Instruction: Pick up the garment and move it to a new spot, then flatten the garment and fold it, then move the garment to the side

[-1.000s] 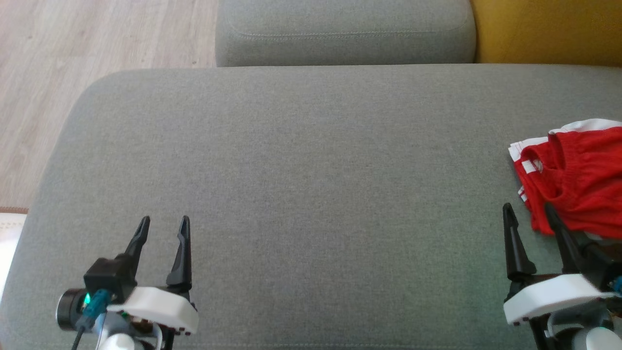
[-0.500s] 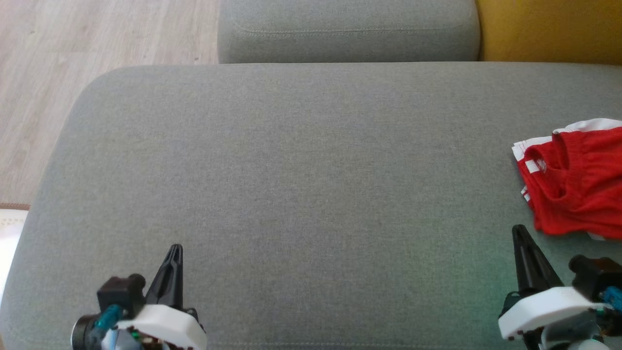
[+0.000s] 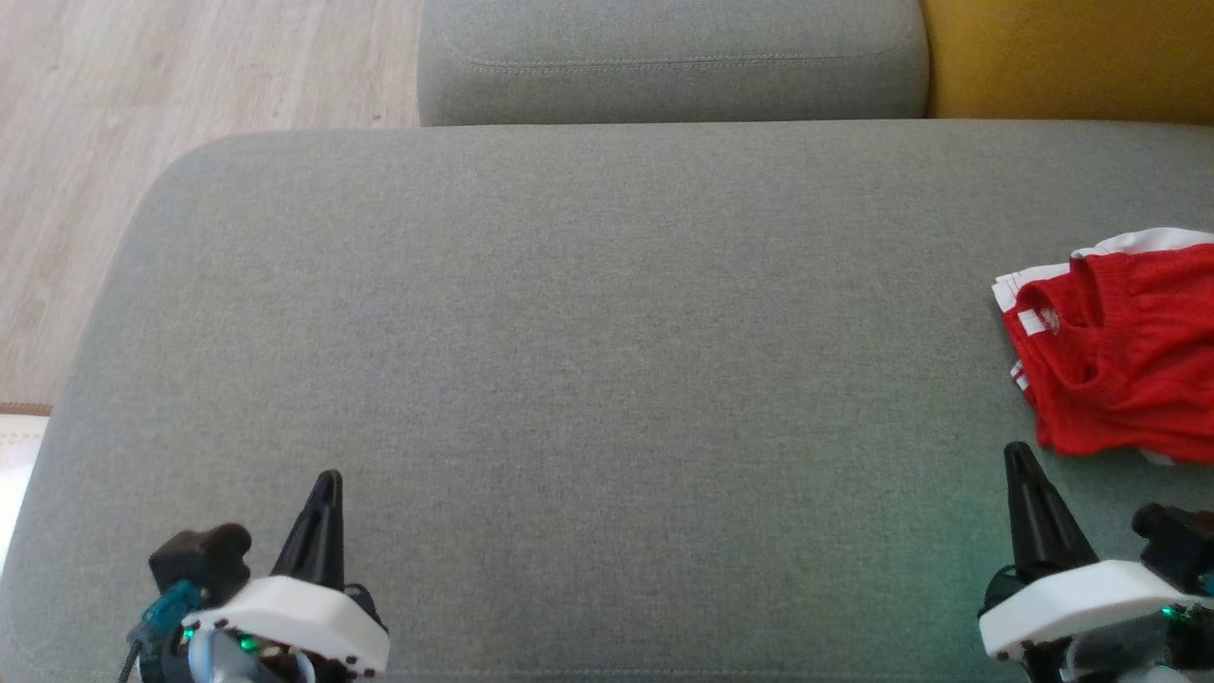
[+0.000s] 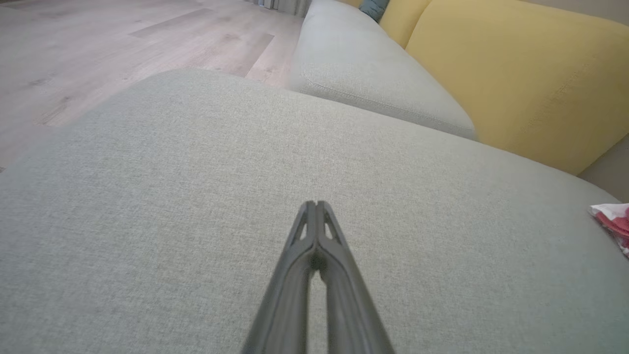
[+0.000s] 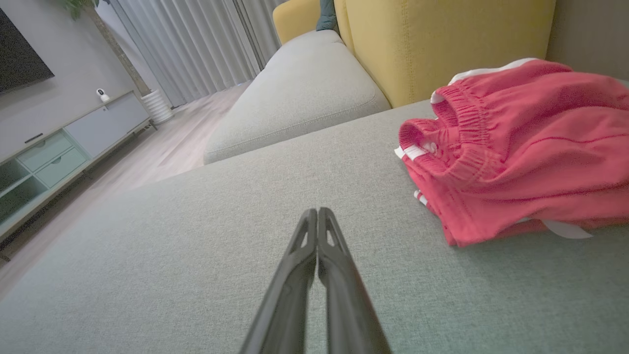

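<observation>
I am over a broad grey sofa cushion, its woven cloth smooth and flat. Beyond its far edge lies a second grey cushion with a stitched seam, and beside that a yellow backrest. A pale wooden floor runs along my left.

In my right wrist view the room opens out. Grey curtains hang at the back, and a low cabinet with pale green drawers stands against the wall. A small white camera sits on top of it, and a dark screen hangs above. A teal pillow peeks over the yellow backrest.

My left gripper is low at the near left of the cushion, jaws pressed together on nothing. My right gripper is at the near right, jaws likewise closed and empty.

The red shorts lie folded at the right edge of the cushion, just beyond my right gripper and apart from it. The elastic waistband is puckered, and white stripes show at the side. A small white mark sits on the red cloth next to the stripes, too small to read.
</observation>
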